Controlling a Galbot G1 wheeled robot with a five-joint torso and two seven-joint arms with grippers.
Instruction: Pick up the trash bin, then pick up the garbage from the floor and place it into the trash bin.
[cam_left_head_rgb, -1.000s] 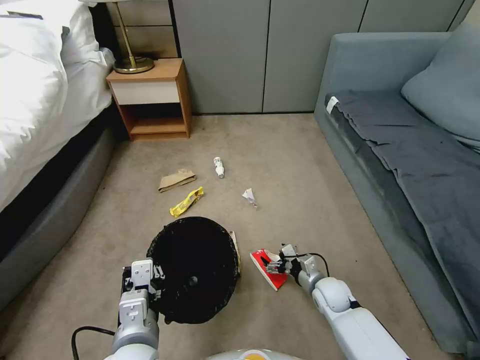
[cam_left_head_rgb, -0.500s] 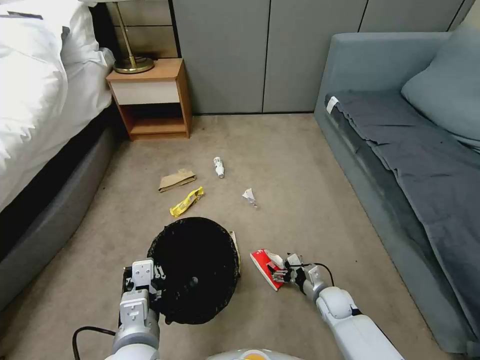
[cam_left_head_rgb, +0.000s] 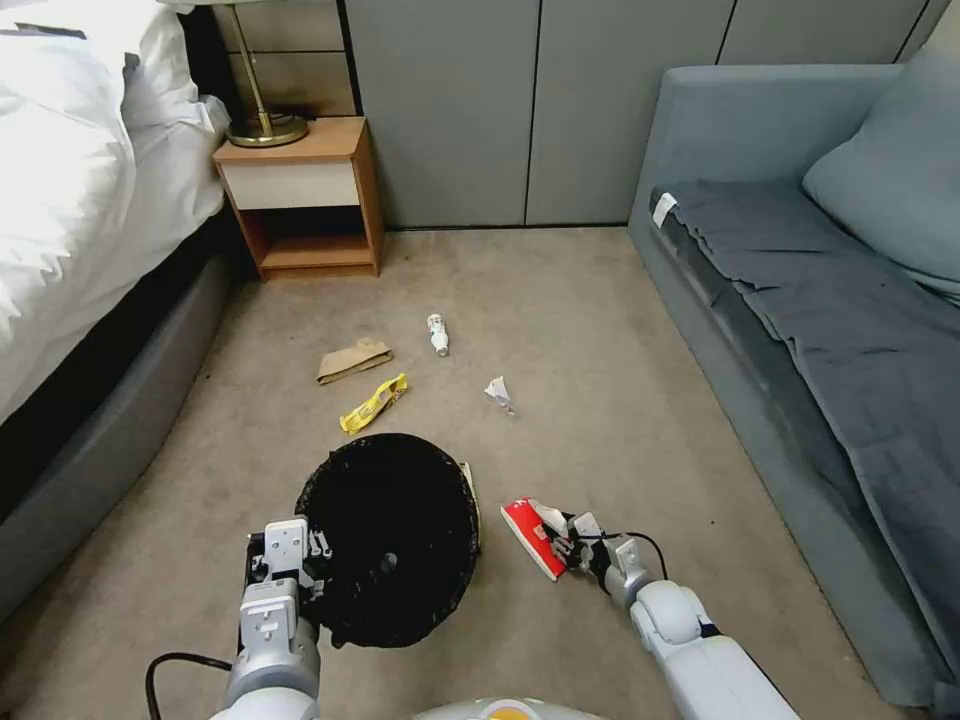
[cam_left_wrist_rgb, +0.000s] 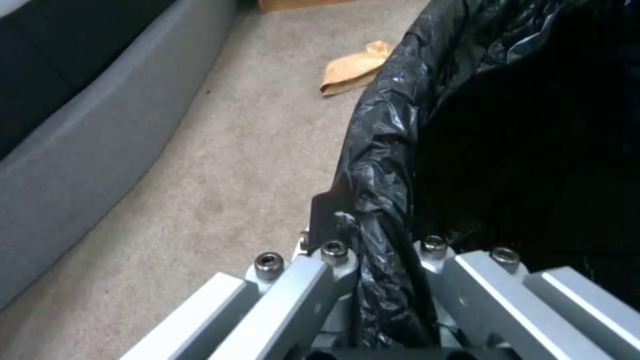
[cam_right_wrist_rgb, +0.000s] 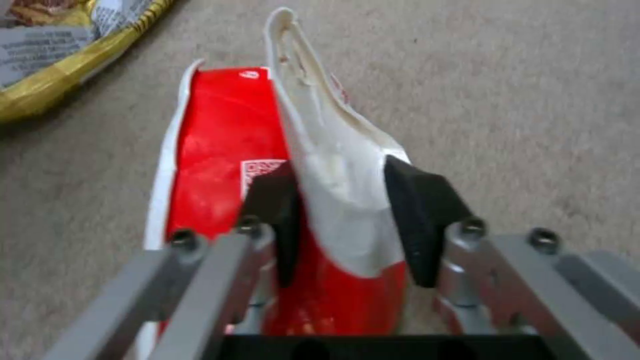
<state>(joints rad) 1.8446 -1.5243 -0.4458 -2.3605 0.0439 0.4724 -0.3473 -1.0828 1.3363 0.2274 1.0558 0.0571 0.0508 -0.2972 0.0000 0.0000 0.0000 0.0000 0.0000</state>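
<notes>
The trash bin (cam_left_head_rgb: 390, 535), lined with a crinkly black bag, is held near the floor at the lower middle. My left gripper (cam_left_head_rgb: 300, 560) is shut on its near-left rim, and the liner (cam_left_wrist_rgb: 380, 210) shows pinched between the fingers. A flattened red-and-white carton (cam_left_head_rgb: 530, 530) lies on the carpet just right of the bin. My right gripper (cam_left_head_rgb: 563, 545) is at its near end, its black pads (cam_right_wrist_rgb: 417, 210) closing on both sides of the carton's raised white flap (cam_right_wrist_rgb: 333, 165). More garbage lies farther out: a yellow wrapper (cam_left_head_rgb: 373, 403), a brown paper bag (cam_left_head_rgb: 352, 360), a small bottle (cam_left_head_rgb: 438, 334) and a crumpled white scrap (cam_left_head_rgb: 498, 393).
A bed (cam_left_head_rgb: 80, 200) and its grey base run along the left, with a wooden nightstand (cam_left_head_rgb: 305, 195) and lamp beyond. A grey sofa (cam_left_head_rgb: 820, 320) fills the right side and grey cabinet doors (cam_left_head_rgb: 530, 110) close the back. Another yellow wrapper (cam_right_wrist_rgb: 60, 45) lies beside the bin.
My right gripper has come down onto the carton's near end and begun to close. The carton, the bin and my left gripper have stayed put.
</notes>
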